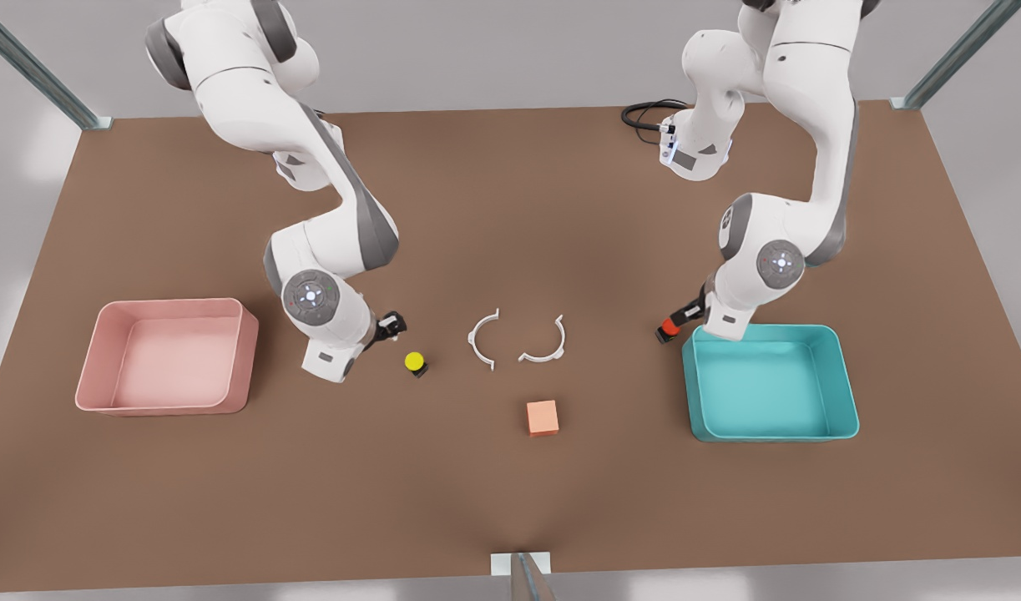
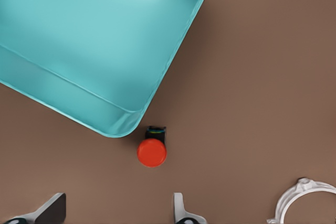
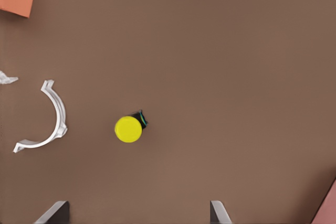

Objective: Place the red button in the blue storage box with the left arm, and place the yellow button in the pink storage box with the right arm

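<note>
Ahead of the left gripper (image 2: 113,211), whose two fingertips stand spread apart with nothing between them, the red button (image 2: 152,152) rests on the brown table (image 2: 252,77), just beside the rounded corner of the blue storage box (image 2: 63,82) and apart from both fingers. In the front view the same gripper (image 1: 675,321) hangs at the box's far left corner, with the red button (image 1: 667,331) just beyond its tips.

Ahead of the right gripper (image 3: 139,211), likewise open and empty, the yellow button (image 3: 128,129) lies on bare table, roughly centred on the gap between the jaws but not yet inside it. In the front view this gripper (image 1: 391,325) sits just beside the yellow button (image 1: 415,362), and the pink storage box (image 1: 109,334) lies on the arm's far side, well apart from the button.

Each button is judged light and rigid: a smooth dome cap on a small black base. The dome would likely slip under a pinch; the flatter sides of the base, or the cap's rim held squarely, appear the safer hold. Being small, either button may skid or tip if one finger touches first.

Two white curved brackets (image 1: 518,338) and an orange-pink cube (image 1: 542,417) lie between the arms, clear of both grippers.
</note>
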Controlling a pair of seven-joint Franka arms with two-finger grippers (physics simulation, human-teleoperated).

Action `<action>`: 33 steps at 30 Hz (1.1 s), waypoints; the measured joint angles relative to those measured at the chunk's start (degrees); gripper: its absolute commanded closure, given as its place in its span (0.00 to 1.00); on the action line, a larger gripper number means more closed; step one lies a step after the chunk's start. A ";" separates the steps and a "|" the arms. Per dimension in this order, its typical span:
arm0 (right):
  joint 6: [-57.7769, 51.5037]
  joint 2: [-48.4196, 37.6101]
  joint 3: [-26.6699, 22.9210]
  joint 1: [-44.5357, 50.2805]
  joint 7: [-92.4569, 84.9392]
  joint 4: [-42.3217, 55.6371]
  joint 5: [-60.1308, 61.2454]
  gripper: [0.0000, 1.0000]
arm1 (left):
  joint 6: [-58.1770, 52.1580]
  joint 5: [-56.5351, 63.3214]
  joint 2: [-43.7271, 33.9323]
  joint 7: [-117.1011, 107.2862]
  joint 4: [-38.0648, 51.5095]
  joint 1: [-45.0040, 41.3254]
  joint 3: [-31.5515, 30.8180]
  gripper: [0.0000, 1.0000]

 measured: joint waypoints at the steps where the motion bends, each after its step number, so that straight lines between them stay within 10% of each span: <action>1: 1.57 1.29 0.65 0.67 0.70 -0.32 0.02 0.00 | 2.17 -0.05 0.08 -2.12 -1.35 -0.59 0.00 0.00; 28: 35.34 9.66 4.12 -1.31 10.11 -17.89 0.03 0.00 | 23.03 -0.02 10.57 -32.43 -8.98 -2.03 0.01 0.01; 33: 37.52 10.30 4.46 -1.20 10.83 -19.08 0.03 0.00 | 24.39 0.01 11.31 -34.57 -8.90 -2.15 0.00 0.30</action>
